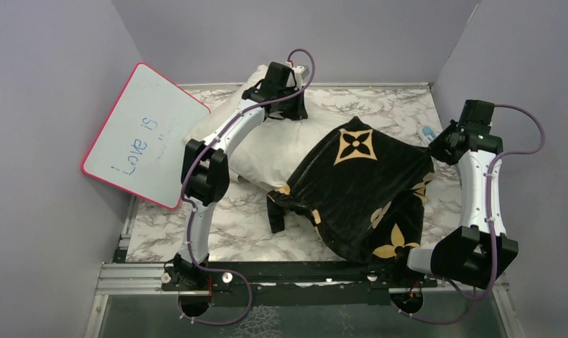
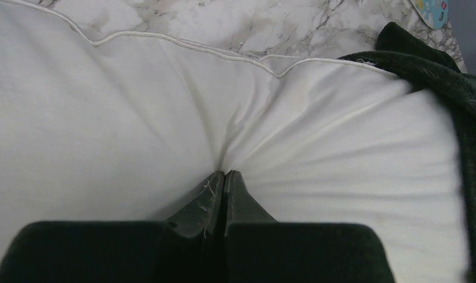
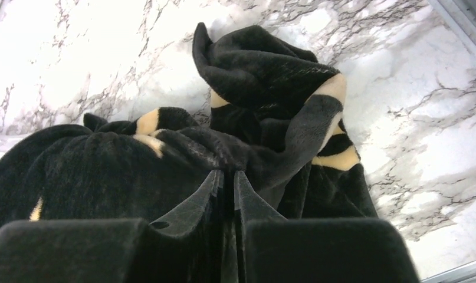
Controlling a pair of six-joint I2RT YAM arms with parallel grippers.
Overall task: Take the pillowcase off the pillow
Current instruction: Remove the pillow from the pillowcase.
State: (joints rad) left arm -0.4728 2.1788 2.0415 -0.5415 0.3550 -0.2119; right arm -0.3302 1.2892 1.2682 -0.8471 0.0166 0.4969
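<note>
Pillowcase: you see it (image 1: 358, 186), black with tan flowers, lying mid-right on the counter (image 1: 231, 218), its opening facing left.
Inside it: the pillow's (image 1: 253, 151) right end; the left part lies out bare.
Left wrist view only: your left claw (image 2: 224, 174) is pinched onto a pucker of white pillow fabric, with creases fanning from the tips.
Right wrist view only: your right claw (image 3: 228, 174) is clamped on a black pillowcase fold, with a bunched corner beyond.
Arms: the left reaches over the pillow's far edge; the right bends in at the pillowcase's right edge.
Whiteboard (image 1: 143, 134): leans at far left.
</note>
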